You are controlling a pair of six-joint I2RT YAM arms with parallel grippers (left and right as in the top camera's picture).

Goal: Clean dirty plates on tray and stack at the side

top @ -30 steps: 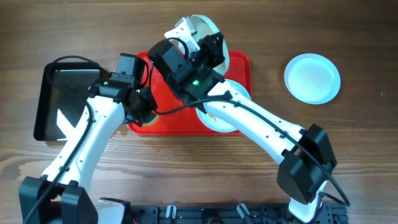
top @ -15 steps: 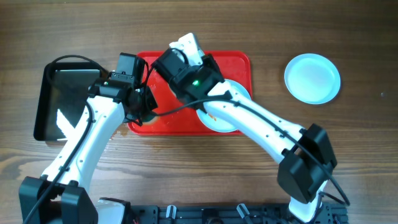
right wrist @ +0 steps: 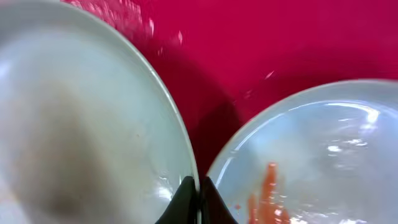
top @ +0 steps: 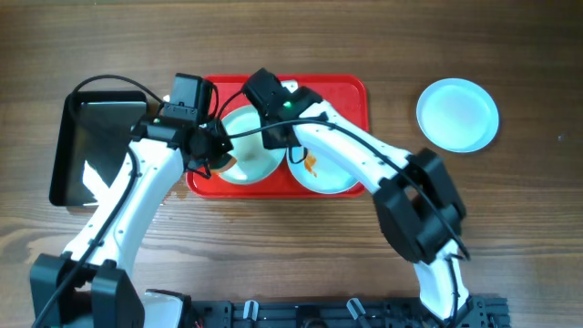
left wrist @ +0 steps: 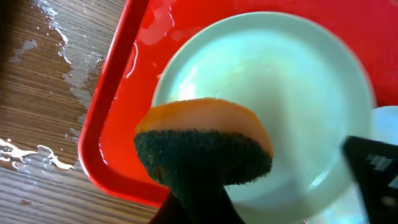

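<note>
R claw (right wrist: 198, 186) pinched on left plate (top: 253, 157) rim, mid-frame on tray (top: 351, 91). L claw (left wrist: 194, 202) clamped on sponge (left wrist: 202, 149) over it. Risk: wet thin rim slips, plate drops onto smeared plate (top: 323, 178).

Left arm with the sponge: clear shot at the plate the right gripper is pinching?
Probably yes. The sponge in the left gripper hangs over one edge of that plate, whose face is bare. The right gripper pinches only its rim, on the side toward the smeared plate.
</note>
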